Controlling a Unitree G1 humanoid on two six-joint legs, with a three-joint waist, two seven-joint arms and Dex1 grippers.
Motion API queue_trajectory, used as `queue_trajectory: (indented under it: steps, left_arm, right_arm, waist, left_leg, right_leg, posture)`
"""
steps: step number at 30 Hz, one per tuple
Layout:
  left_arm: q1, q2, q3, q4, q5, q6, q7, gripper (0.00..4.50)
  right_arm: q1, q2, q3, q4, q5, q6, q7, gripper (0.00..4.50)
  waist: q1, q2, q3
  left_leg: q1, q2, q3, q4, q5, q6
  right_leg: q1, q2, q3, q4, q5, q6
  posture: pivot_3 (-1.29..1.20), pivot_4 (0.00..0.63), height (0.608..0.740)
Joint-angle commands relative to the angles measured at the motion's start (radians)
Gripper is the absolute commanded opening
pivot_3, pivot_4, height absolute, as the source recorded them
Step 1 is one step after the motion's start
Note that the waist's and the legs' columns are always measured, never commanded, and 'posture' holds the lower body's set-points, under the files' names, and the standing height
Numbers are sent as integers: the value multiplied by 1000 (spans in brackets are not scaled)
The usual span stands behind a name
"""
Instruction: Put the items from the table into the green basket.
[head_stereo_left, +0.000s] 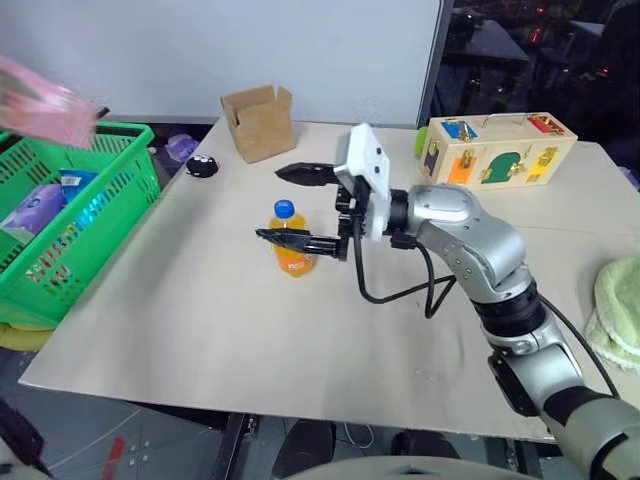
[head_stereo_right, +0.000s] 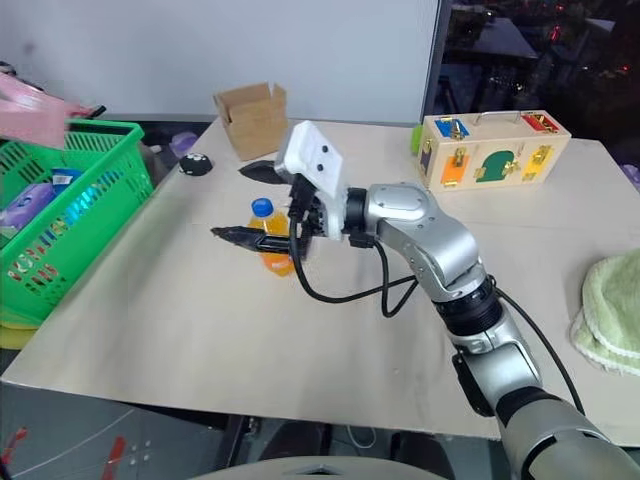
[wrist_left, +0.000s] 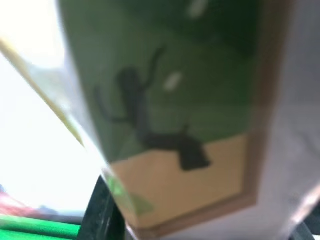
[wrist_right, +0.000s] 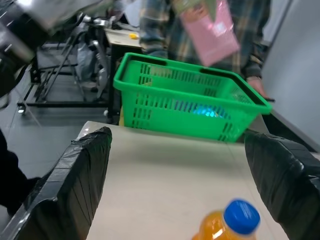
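My right end effector (head_stereo_left: 300, 208) stood wide open above the orange bottle (head_stereo_left: 291, 240); squeezing low would have been steadiest. My left end effector gripped the pink carton (head_stereo_left: 45, 110) above the green basket (head_stereo_left: 125, 190).

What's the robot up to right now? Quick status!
Left gripper shut on pink carton, above green basket. Right gripper open above orange bottle. Nothing in the way.
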Motion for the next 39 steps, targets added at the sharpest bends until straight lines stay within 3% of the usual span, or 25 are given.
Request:
queue_trajectory:
  steps: [1,7,11,16,19,23,24,28,31,33,36,39]
  left_arm:
    - [-172,85,-147,300,232,-217,-36,1874]
    - [-353,106,-293,647,454,-417,-57,1874]
    - [-278,98,-319,815,550,-483,43,1874]
    - [-178,114,-326,873,623,-506,170,1874]
    - [-124,116,-296,877,613,-509,163,2771]
    - [-97,94,-212,840,531,-517,39,4446]
    - [-93,87,-191,822,509,-514,0,4446]
    - [-31,24,-120,625,381,-437,-222,4446]
    - [171,-87,-92,153,181,-183,-392,4446]
    - [312,-154,-108,-152,61,-2,-405,4446]
    - [462,-225,-242,-413,73,92,-425,4446]
    - [484,-270,-350,-450,157,100,-413,4446]
  right_arm:
    - [-47,25,-3,16,-23,-52,-7,4479]
    - [-60,47,-9,37,-42,-59,-21,4479]
    - [-57,51,-19,24,-31,-60,-8,4479]
    - [-52,41,-29,8,-14,-65,20,4479]
    - [-53,38,-32,9,-16,-63,17,4500]
    - [-42,34,-40,-3,-13,-53,9,4500]
    - [-37,31,-40,-5,-15,-53,7,4500]
    - [-12,18,-43,-22,-17,-48,-4,4500]
    - [12,-10,-58,-42,-14,-39,-9,4500]
    - [33,-41,-70,-57,-16,-27,-12,4500]
    - [87,-112,-91,-98,-14,6,-14,4500]
    - [139,-178,-92,-140,-34,25,-25,4500]
  waist:
    - [1,-1,0]
    - [-3,-5,-2]
    - [-12,-5,-2]
    - [-32,-13,-1]
    - [-31,-15,-1]
    - [-29,-15,-2]
    - [-28,-15,-2]
    - [-27,-16,-2]
    - [-28,-15,-2]
    - [-31,-15,-2]
    - [-35,-15,-2]
    - [-36,-13,-1]
  left_leg:
    - [-1,0,0,0,0,0]
    - [-9,0,-3,0,2,-2]
    - [-12,0,-4,0,2,-3]
    - [-12,1,-6,0,2,-3]
    - [-12,1,-7,0,2,-3]
    - [-12,1,-7,1,2,-4]
    - [-12,1,-7,2,3,-4]
    - [-11,1,-8,2,4,-6]
    - [-10,0,-7,3,5,-7]
    - [-10,1,-7,3,5,-8]
    - [-10,1,-7,3,5,-7]
    - [-9,1,-6,4,5,-7]
  right_leg:
    - [-1,0,-1,1,0,0]
    - [-9,1,-2,4,0,-1]
    - [-11,1,-3,4,0,-1]
    - [-12,1,-5,7,0,-1]
    - [-11,1,-6,9,0,-1]
    - [-11,0,-6,11,0,-1]
    - [-11,0,-7,11,0,-1]
    - [-11,0,-8,14,0,-1]
    - [-11,-2,-8,16,0,-3]
    - [-11,-3,-7,18,0,-3]
    - [-11,-3,-6,17,0,-3]
    - [-11,-1,-6,18,0,-4]
  posture:
    - [213,0,740]
    - [199,0,740]
    - [179,0,740]
    - [166,0,740]
    - [169,0,740]
    - [183,0,740]
    - [183,0,740]
    - [203,0,740]
    - [203,0,740]
    - [204,0,740]
    - [167,0,740]
    - [114,0,740]
